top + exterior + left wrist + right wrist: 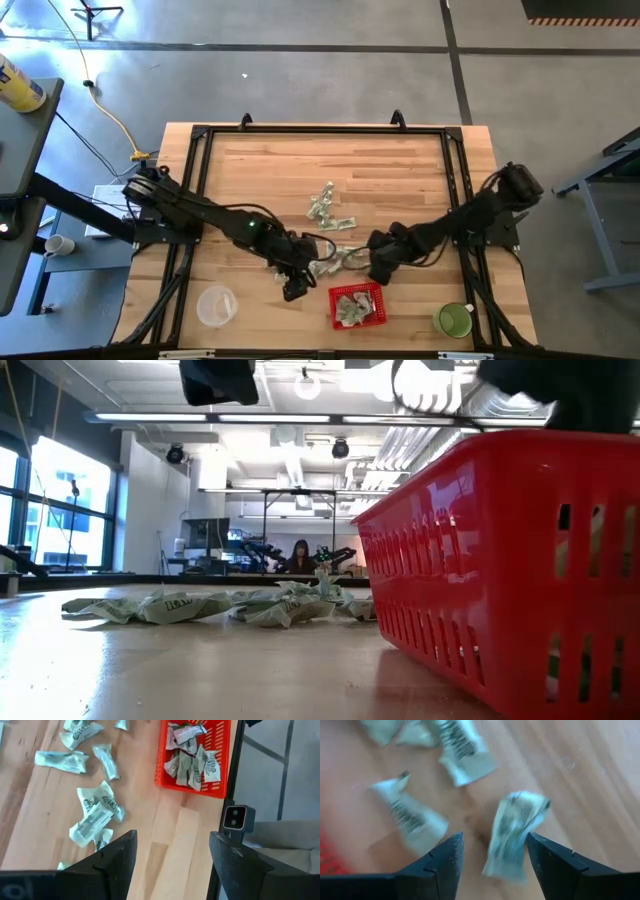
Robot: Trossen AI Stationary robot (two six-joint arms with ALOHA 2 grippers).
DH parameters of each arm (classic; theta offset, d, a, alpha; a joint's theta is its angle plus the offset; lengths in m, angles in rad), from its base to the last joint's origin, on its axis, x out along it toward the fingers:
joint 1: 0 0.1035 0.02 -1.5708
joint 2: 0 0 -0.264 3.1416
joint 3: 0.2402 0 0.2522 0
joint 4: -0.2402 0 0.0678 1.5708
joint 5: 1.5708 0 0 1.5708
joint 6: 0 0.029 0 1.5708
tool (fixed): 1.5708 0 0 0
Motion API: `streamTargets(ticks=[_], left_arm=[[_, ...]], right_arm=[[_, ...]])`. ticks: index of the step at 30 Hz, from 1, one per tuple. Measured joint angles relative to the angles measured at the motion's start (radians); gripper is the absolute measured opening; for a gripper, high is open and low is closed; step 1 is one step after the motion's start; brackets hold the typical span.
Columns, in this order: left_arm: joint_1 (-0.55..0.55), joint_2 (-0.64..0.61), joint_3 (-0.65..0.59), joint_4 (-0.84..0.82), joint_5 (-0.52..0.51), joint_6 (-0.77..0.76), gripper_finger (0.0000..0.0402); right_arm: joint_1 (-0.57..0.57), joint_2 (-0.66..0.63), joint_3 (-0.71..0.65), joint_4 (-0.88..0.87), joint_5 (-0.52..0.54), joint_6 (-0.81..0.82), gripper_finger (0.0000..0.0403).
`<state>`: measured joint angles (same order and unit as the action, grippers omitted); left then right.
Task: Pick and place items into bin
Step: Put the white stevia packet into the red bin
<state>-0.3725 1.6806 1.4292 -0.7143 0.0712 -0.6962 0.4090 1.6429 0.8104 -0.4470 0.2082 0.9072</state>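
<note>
- Small square red plastic mesh basket (356,305) sits at the wooden bench (270,170) near edge, holding several wrappers.
- Pale green-and-white crinkly wrapped pieces (328,206) lie scattered mid-bench.
- Left hand (293,291) spread wide, empty, beside the basket.
- Right hand (492,862) spread wide above loose pieces.

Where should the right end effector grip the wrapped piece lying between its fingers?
Probably across the middle of the wrapped piece, coming straight down. It lies flat on the wood, apart from its neighbours, and the open right end effector already straddles it; its flared ends look less secure.
</note>
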Motion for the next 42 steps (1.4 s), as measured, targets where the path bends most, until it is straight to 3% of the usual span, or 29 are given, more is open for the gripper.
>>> streamTargets(ticks=[6,9,13,15,20,24,28,32,37,42], left_arm=[[0.020,-0.008,-0.001,-0.063,0.025,0.045,0.0280],[0.034,-0.007,-0.001,-0.078,0.031,0.090,0.0280],[0.056,-0.007,-0.001,-0.080,0.033,0.149,0.0280],[0.060,-0.007,-0.001,-0.077,0.042,0.171,0.0280],[0.058,-0.007,-0.001,-0.076,0.002,0.198,0.0278],[0.096,-0.007,0.000,-0.119,-0.037,0.196,0.0277],[0.202,-0.019,0.000,-0.159,-0.070,0.192,0.0277],[0.335,-0.007,0.000,-0.103,-0.034,0.236,0.0277],[0.495,0.049,0.000,-0.063,0.025,0.234,0.0277],[0.597,0.119,0.000,-0.165,0.147,0.130,0.0278]], right_arm=[[-0.070,0.035,0.005,-0.010,-0.027,0.004,0.0192],[-0.099,0.031,0.005,-0.032,-0.065,-0.018,0.0137],[-0.121,0.025,0.004,-0.054,-0.097,-0.025,0.0030],[-0.122,0.017,0.003,-0.057,-0.108,-0.020,0.0012],[-0.050,-0.061,0.009,-0.040,-0.151,0.056,0.0010],[0.069,-0.142,0.097,-0.024,-0.055,0.110,0.0009],[0.172,-0.150,0.187,-0.022,0.022,0.150,0.0005],[0.226,-0.118,0.245,0.079,-0.068,0.150,0.0007],[0.248,-0.064,0.254,0.160,-0.137,0.160,0.0045],[0.245,-0.011,0.250,0.123,-0.120,0.201,0.0126]])
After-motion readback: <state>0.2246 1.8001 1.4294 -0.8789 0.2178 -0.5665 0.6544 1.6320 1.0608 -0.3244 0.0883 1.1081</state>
